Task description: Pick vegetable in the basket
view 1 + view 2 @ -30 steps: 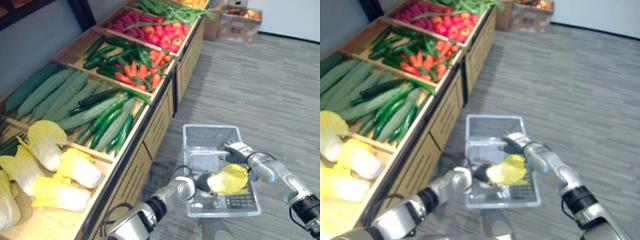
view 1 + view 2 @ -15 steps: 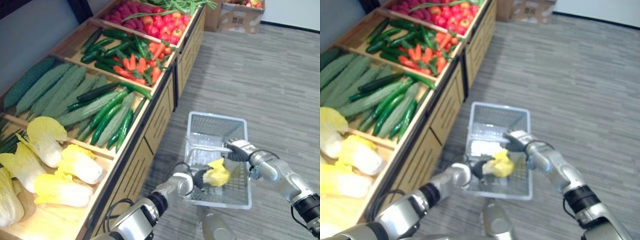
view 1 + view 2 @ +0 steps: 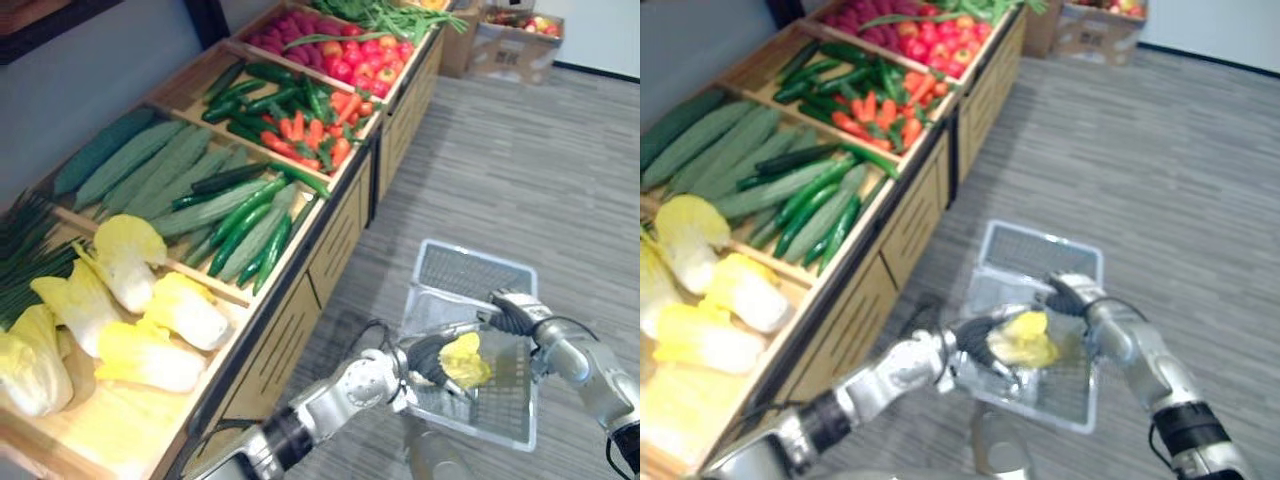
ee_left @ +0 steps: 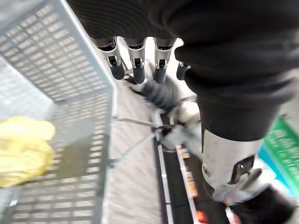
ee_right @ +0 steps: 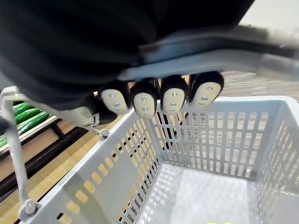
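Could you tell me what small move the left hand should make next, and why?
Probably lift the left hand clear of the basket and back toward the shelf. The yellow cabbage lies in the basket, apart from its relaxed fingers, while the right hand grips the handle, so the drop looks done.

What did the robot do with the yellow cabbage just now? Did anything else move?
The yellow leafy cabbage sank lower into the grey plastic mesh basket and lies inside it. The left hand has let it go and is open beside it. The right hand stays curled round the basket's handle. The vegetables on the wooden stand lie as before.
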You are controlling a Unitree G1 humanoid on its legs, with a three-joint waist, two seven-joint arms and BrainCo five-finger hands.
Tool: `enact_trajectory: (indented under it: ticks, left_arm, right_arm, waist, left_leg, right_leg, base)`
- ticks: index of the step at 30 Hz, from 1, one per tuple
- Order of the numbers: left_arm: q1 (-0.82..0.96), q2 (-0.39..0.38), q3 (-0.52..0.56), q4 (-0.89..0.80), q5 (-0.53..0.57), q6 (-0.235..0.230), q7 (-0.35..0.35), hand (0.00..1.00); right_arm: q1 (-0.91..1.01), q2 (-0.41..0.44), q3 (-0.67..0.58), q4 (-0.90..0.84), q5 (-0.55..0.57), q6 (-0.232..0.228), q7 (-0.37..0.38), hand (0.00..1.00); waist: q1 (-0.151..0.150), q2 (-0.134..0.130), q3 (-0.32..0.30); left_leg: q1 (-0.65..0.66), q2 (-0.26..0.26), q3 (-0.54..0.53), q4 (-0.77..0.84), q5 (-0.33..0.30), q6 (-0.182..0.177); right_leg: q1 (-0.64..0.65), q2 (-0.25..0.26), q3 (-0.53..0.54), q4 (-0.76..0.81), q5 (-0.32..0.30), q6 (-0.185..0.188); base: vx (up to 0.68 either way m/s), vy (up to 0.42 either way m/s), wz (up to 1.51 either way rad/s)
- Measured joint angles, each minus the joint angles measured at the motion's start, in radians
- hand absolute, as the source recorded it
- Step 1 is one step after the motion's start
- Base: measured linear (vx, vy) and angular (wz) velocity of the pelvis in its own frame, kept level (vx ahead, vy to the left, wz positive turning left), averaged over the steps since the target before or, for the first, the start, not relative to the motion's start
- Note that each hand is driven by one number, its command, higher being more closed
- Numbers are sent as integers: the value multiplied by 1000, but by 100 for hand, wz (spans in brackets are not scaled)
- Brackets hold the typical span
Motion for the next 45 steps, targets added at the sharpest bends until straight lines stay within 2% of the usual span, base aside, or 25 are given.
enact_trajectory:
  ticks: [1, 2, 3, 5, 8, 9, 12, 14, 16, 18, 19, 20, 21, 22, 23, 25, 26, 27, 29, 31, 35, 38, 40, 42, 45]
  left_arm:
    - [2, 38, -9, -40, -48, 1, -11, 0]
    - [2, 115, -30, -111, -194, 5, -56, 0]
    - [1, 155, -40, -148, -252, 5, -74, 0]
    - [2, 301, -58, -285, -450, 9, -124, 0]
    - [1, 406, -52, -417, -644, -2, -165, 0]
    - [0, 418, -51, -436, -669, -3, -173, 0]
    - [28, 466, 22, -519, -721, -14, -208, 0]
    - [112, 474, 149, -550, -721, -46, -204, 0]
    - [231, 466, 277, -554, -718, -63, -179, 0]
    - [359, 414, 428, -539, -717, -67, -149, 0]
    - [418, 375, 493, -523, -709, -72, -119, 0]
    - [479, 311, 559, -491, -705, -76, -98, 0]
    - [547, 188, 660, -428, -651, -76, -47, 0]
    - [567, 137, 700, -399, -615, -76, -19, 0]
    - [591, 31, 789, -336, -536, -75, 27, 0]
    - [593, -112, 940, -221, -373, -75, 113, 0]
    - [589, -173, 1042, -140, -228, -56, 190, 0]
    - [589, -212, 1142, -66, -97, -24, 264, 0]
    - [590, -278, 1268, -7, 53, 23, 353, 0]
    - [596, -327, 1382, 38, 125, 48, 434, 0]
    - [606, -383, 1557, 225, 107, 97, 541, 0]
    - [598, -380, 1652, 498, 115, 102, 546, 0]
    - [598, -377, 1672, 650, 113, 113, 539, 0]
    - [599, -376, 1669, 786, 118, 115, 534, 0]
    - [601, -375, 1649, 932, 215, 135, 518, 0]
  right_arm:
    - [2, -2, -3, 0, 1, 2, 0, 100]
    - [12, -10, -3, 0, 6, 6, 0, 100]
    - [21, -14, -4, 2, 8, 6, 0, 100]
    - [48, -16, -13, 45, 26, 9, -2, 100]
    - [94, -13, -51, 126, 27, 24, -7, 100]
    - [103, -10, -64, 143, 27, 25, -7, 100]
    - [197, 27, -172, 223, 26, 31, -13, 100]
    - [265, 101, -263, 288, 26, 39, -35, 100]
    - [308, 187, -337, 344, 34, 42, -54, 100]
    - [349, 277, -407, 406, 61, 51, -76, 100]
    - [360, 317, -435, 445, 80, 57, -85, 100]
    - [359, 354, -484, 494, 104, 69, -104, 100]
    - [357, 379, -549, 557, 129, 75, -116, 100]
    - [356, 391, -572, 586, 157, 76, -119, 100]
    - [350, 430, -633, 643, 206, 81, -135, 100]
    - [339, 475, -711, 729, 284, 87, -167, 100]
    - [332, 492, -728, 765, 326, 93, -178, 100]
    - [329, 516, -739, 779, 351, 98, -187, 100]
    - [333, 553, -742, 796, 351, 98, -203, 100]
    - [348, 584, -721, 794, 351, 99, -206, 100]
    - [379, 636, -658, 759, 357, 105, -206, 100]
    - [384, 648, -642, 752, 360, 104, -209, 100]
    - [387, 648, -648, 761, 382, 104, -228, 100]
    - [383, 647, -648, 785, 393, 104, -242, 100]
    - [371, 638, -634, 840, 398, 104, -250, 100]
  waist:
    - [1, 4, -3]
    - [9, 10, -19]
    - [16, 15, -30]
    - [25, 25, -68]
    - [52, 23, -108]
    - [53, 23, -110]
    - [87, 13, -146]
    - [116, -4, -157]
    - [119, -25, -176]
    - [121, -43, -183]
    - [126, -39, -191]
    - [127, -52, -199]
    - [131, -53, -205]
    - [132, -55, -206]
    - [145, -64, -209]
    - [154, -72, -214]
    - [154, -80, -216]
    - [153, -81, -218]
    - [155, -89, -220]
    - [155, -110, -225]
    - [155, -140, -238]
    - [150, -143, -243]
    - [150, -137, -248]
    - [150, -133, -255]
    - [147, -125, -255]
  left_leg:
    - [0, 6, -1, 6, -1, -2]
    - [-1, 15, -2, 14, -4, -6]
    - [-2, 19, -4, 18, -4, -7]
    - [-9, 32, -28, 24, -4, -9]
    - [-36, 34, -87, 23, 1, -6]
    - [-44, 33, -108, 23, 1, -6]
    - [-98, 25, -210, 21, 11, 5]
    - [-128, 0, -292, -5, 32, 18]
    - [-155, -31, -360, -44, 60, 29]
    - [-177, -63, -431, -85, 87, 47]
    - [-185, -80, -469, -103, 96, 52]
    - [-198, -96, -503, -122, 109, 58]
    - [-207, -121, -553, -153, 129, 65]
    - [-214, -131, -576, -164, 139, 65]
    - [-222, -150, -609, -200, 164, 67]
    - [-238, -172, -666, -247, 211, 69]
    - [-234, -180, -697, -279, 241, 77]
    - [-224, -181, -718, -307, 265, 76]
    - [-211, -178, -742, -341, 289, 71]
    - [-207, -178, -757, -361, 300, 68]
    - [-170, -177, -752, -391, 307, 60]
    - [-161, -172, -740, -399, 309, 59]
    - [-158, -176, -739, -421, 319, 55]
    - [-157, -183, -741, -463, 344, 52]
    - [-137, -183, -751, -519, 376, 45]
  right_leg:
    - [0, 2, -5, 4, -1, -1]
    - [1, 6, -11, 5, -2, -3]
    - [1, 8, -14, 7, -3, -4]
    - [4, 9, -44, 20, -12, -17]
    - [14, -14, -96, 19, -15, -21]
    - [20, -22, -115, 19, -18, -25]
    - [31, -65, -216, 20, -25, -31]
    - [52, -102, -292, 18, -28, -35]
    - [58, -135, -361, 16, -31, -39]
    - [73, -168, -434, 12, -33, -43]
    - [88, -182, -464, 4, -38, -51]
    - [99, -198, -494, -11, -41, -56]
    - [121, -216, -538, -31, -43, -58]
    - [129, -222, -558, -38, -44, -59]
    - [131, -234, -587, -41, -53, -69]
    - [137, -247, -637, -45, -60, -69]
    - [147, -250, -668, -46, -64, -67]
    - [161, -247, -693, -45, -70, -75]
    - [177, -241, -717, -44, -70, -74]
    - [183, -241, -740, -37, -86, -68]
    - [209, -247, -762, -30, -114, -68]
    - [207, -244, -764, -26, -126, -84]
    - [204, -243, -764, -35, -127, -85]
    - [189, -241, -765, -41, -128, -86]
    - [191, -228, -766, -54, -128, -86]
  base:
    - [6, 31, 9]
    - [4, 22, 7]
    - [9, 31, 12]
    - [6, 22, 26]
    - [-14, 21, 52]
    - [-32, 24, 80]
    - [-39, 24, 97]
    - [-45, 17, 99]
    - [-36, 8, 110]
    - [-14, 1, 112]
    - [0, 12, 91]
    - [24, 20, 118]
    - [36, 19, 108]
    - [56, 0, 109]
    - [42, -17, 88]
    - [60, -44, 90]
    - [77, -72, 82]
    - [55, -68, 61]
    - [40, -58, 40]
    - [12, -53, 32]
    - [-15, -26, 7]
    - [-41, -29, -7]
    - [0, 0, 0]
    - [3, -14, 3]
    - [39, -36, 2]
